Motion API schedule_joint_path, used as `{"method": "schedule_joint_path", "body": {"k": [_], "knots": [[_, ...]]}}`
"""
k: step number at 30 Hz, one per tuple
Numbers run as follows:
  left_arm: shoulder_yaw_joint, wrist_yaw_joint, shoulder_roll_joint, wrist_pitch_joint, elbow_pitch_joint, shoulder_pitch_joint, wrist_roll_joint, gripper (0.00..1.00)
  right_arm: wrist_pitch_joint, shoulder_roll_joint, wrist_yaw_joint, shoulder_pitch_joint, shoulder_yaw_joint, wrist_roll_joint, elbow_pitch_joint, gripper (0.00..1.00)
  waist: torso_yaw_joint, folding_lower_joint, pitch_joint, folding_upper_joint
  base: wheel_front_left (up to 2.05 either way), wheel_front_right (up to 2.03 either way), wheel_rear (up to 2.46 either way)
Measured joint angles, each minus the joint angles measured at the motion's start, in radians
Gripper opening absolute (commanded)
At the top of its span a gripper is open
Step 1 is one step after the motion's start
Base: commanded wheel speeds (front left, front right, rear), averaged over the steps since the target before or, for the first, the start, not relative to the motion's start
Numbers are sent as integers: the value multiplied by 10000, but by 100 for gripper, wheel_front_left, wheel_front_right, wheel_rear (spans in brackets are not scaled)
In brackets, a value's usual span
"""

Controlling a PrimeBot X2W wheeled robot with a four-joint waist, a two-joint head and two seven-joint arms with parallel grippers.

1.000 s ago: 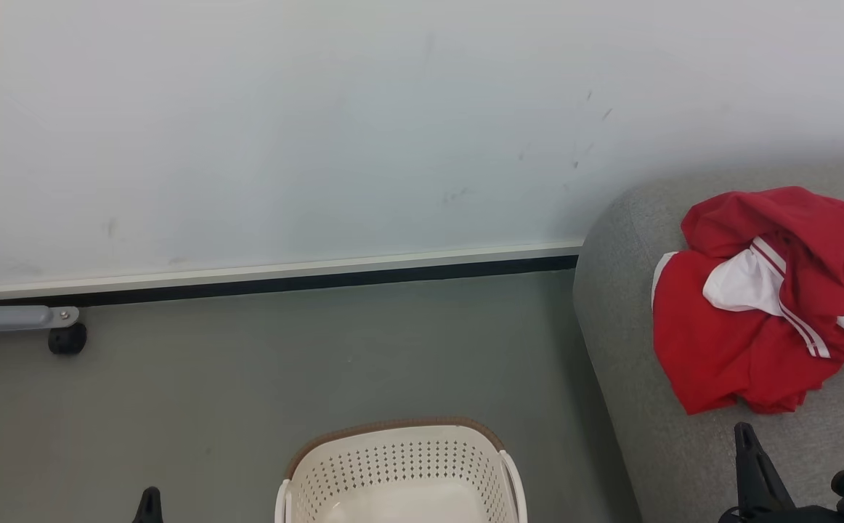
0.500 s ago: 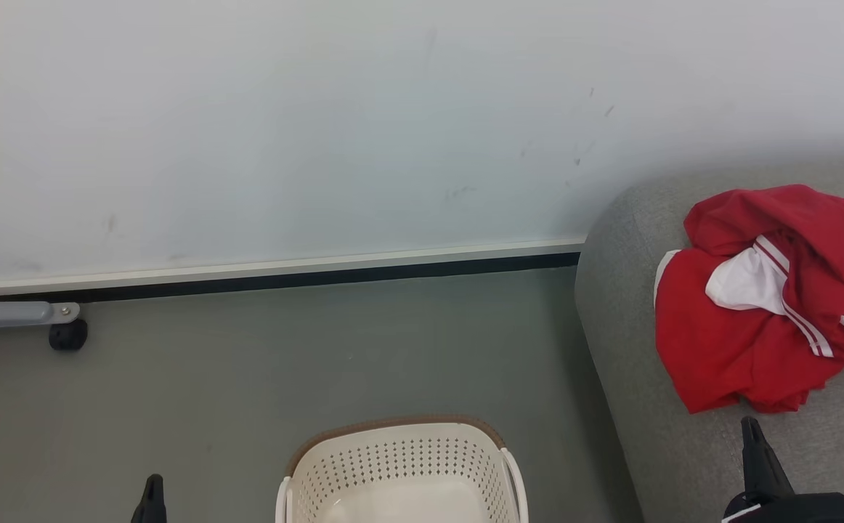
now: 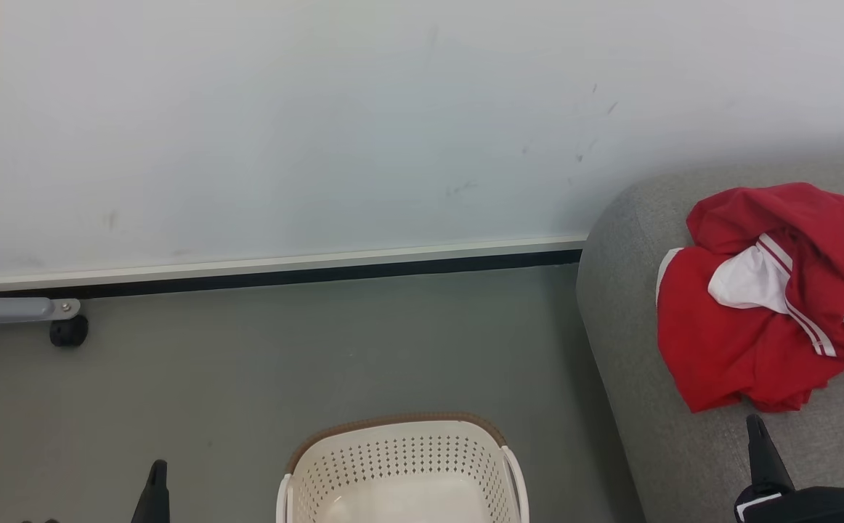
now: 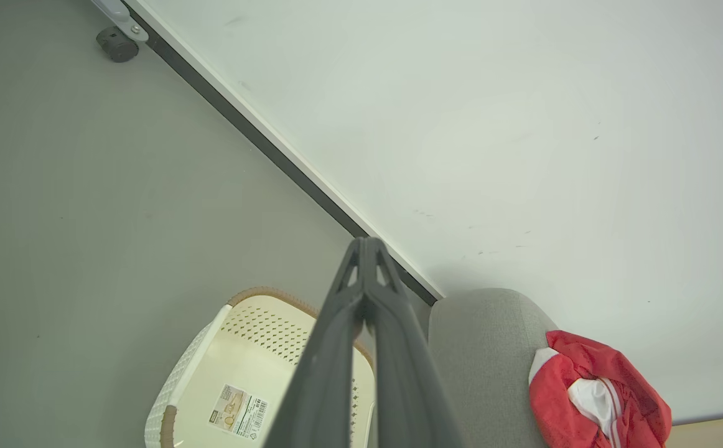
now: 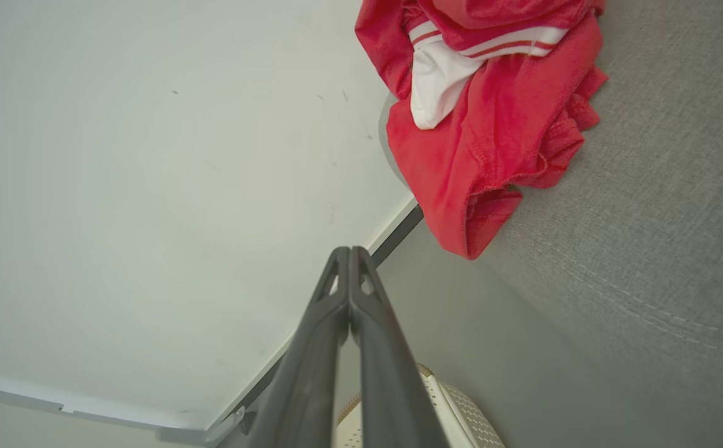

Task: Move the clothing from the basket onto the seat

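The red and white clothing (image 3: 771,298) lies crumpled on the grey seat (image 3: 633,341) at the right; it also shows in the left wrist view (image 4: 592,398) and the right wrist view (image 5: 486,106). The cream basket (image 3: 400,472) stands on the floor at bottom centre, its inside bare save for a label (image 4: 237,407). My left gripper (image 3: 155,483) is shut, empty, left of the basket. My right gripper (image 3: 756,436) is shut, empty, just below the clothing over the seat. Both pairs of fingers (image 4: 364,298) (image 5: 349,286) are pressed together.
A white wall (image 3: 284,123) with a dark baseboard (image 3: 284,280) runs behind. A grey metal leg with a black caster (image 3: 67,330) stands at the far left. Grey floor (image 3: 284,363) lies between wall, basket and seat.
The head view has shifted slightly. My right gripper has barely moved and is still just below the clothing. My left gripper has come a little further into view.
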Motion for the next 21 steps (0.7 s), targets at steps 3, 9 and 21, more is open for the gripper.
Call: {"method": "schedule_joint_path", "body": {"k": [3, 9, 21], "knots": [[56, -17, -33, 88, 59, -81, -244, 0, 88, 48, 77, -24, -96, 372, 61, 0, 6, 0, 13, 0, 0, 0, 0], [198, -196, -165, 284, 153, -286, -966, 0, 282, 151, 253, -198, -326, 1170, 190, 0, 20, 0, 44, 0, 0, 0, 0], [405, -458, -336, 683, 347, -622, -2240, 0, 640, 349, 510, -407, -713, 2610, 405, 0, 43, 0, 97, 0, 0, 0, 0]]}}
